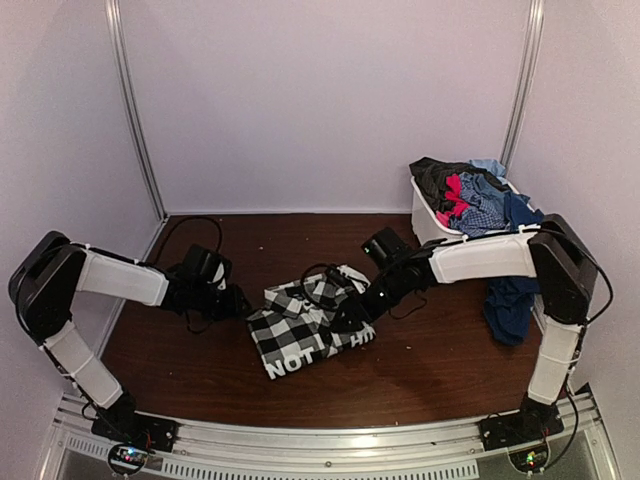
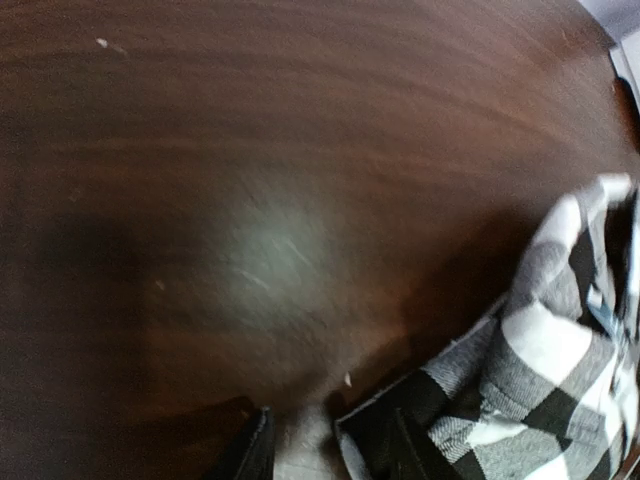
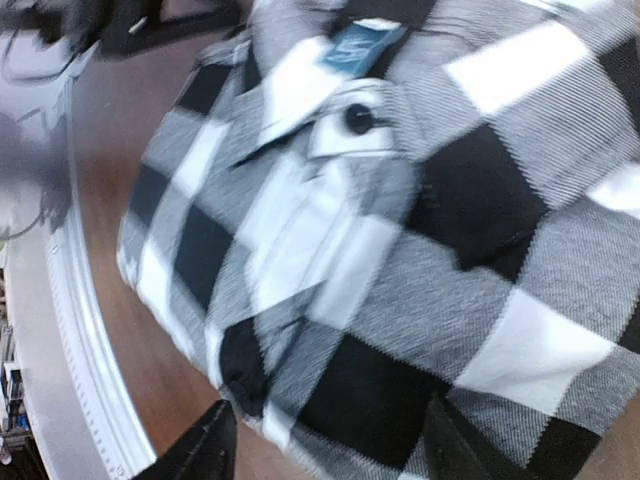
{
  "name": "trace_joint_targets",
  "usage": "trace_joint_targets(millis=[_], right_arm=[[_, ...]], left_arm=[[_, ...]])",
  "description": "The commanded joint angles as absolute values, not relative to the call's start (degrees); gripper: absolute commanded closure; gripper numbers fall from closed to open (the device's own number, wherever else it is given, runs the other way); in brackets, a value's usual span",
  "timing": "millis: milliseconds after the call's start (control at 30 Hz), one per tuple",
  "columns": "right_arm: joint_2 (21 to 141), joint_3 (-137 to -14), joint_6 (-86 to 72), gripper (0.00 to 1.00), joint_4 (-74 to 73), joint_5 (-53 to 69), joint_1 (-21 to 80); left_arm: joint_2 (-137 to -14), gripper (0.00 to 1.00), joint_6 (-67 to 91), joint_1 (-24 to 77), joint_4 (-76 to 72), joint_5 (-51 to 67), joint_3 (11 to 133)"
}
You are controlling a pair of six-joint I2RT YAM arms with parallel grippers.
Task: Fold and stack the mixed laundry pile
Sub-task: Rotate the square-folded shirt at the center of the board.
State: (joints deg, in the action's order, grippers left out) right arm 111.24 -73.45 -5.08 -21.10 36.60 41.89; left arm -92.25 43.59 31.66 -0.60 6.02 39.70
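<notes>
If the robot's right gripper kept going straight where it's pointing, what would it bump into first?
Probably the black-and-white checked shirt. The right gripper points straight at it, fingers apart; how near is unclear.

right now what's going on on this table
Both arms are at the black-and-white checked shirt lying mid-table. The left pincer sits at its left edge, the right pincer over its right side, both open. Other garments are heaped in the white bin, a navy piece trailing down beside it.
</notes>
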Motion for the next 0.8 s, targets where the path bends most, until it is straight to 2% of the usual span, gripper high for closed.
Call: trace_joint_targets(millis=[0, 133, 333, 567, 767], right_arm=[[99.4, -64.2, -14.9, 0.3, -13.9, 40.6, 42.1], [89.8, -52.9, -19.2, 0.25, -8.1, 37.7, 37.1], [80.7, -36.7, -20.5, 0.2, 1.4, 34.1, 36.8], [89.8, -34.8, -17.9, 0.22, 13.8, 37.4, 36.9], [97.9, -38.6, -16.6, 0.35, 19.2, 42.9, 37.0]], left_arm=[[-92.1, 0.54, 37.6, 27.3, -0.4, 7.7, 44.9], [-86.0, 0.38, 36.1, 27.6, 1.1, 12.3, 42.6], [-74.3, 0.29, 36.1, 30.2, 2.2, 16.4, 32.2], [-73.0, 0.27, 42.6, 37.7, -7.2, 19.3, 24.8], [-76.9, 0.31, 46.7, 38.2, -14.7, 19.2, 22.2]])
